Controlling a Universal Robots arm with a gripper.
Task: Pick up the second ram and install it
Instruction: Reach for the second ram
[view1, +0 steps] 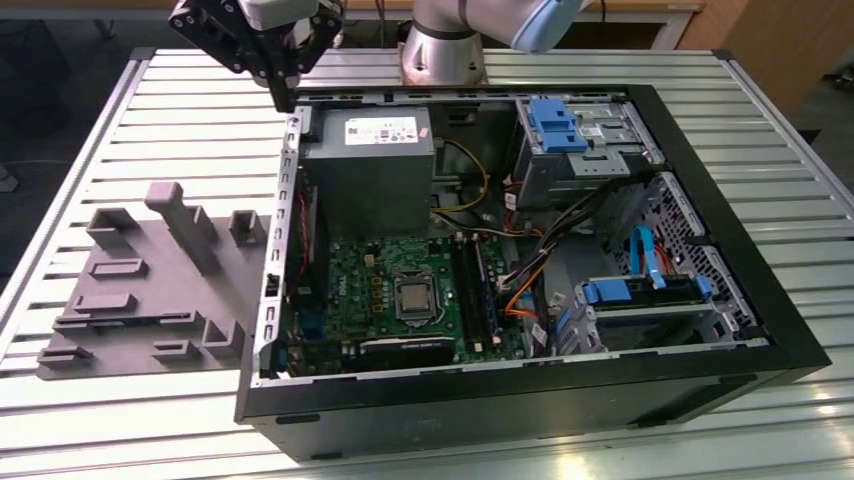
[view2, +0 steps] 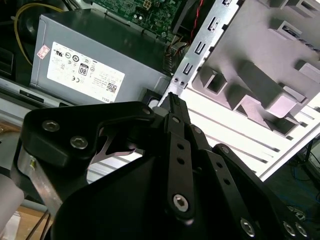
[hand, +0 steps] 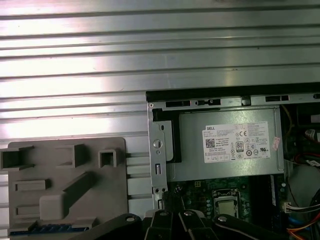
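The second ram (hand: 50, 229) was hard for us to make out. In the first wrist view a thin bluish strip with a row of small segments lay along a slot of the grey holder (hand: 65, 147); we took that strip for it, though we could not be sure. In the exterior view the grey holder (view1: 160, 290) lay flat on the worktop (view1: 160, 110), just beside the open computer case (view1: 534, 400) on the exterior view's left; a tall post (view1: 187, 225) stood up from the holder's far part.

The end effector (view1: 284, 98) hung over the far corner of the case on the exterior view's left, well apart from the strip, its fingers pointing down. In the second wrist view the end effector (view2: 172, 99) was clenched, the two fingers drawn together so that their tips met above the case's metal edge, with the holder (view2: 260, 60) to one side and the power supply (view2: 75, 45) to the other.

Inside the case the power supply (view1: 367, 170) sat at the far end; nearer to us lay the green motherboard (view1: 360, 290), with its long black slots (view1: 470, 290) running near to far on the exterior view's right of the board. The arm (view1: 447, 50) rose from the worktop beyond the case's far wall.
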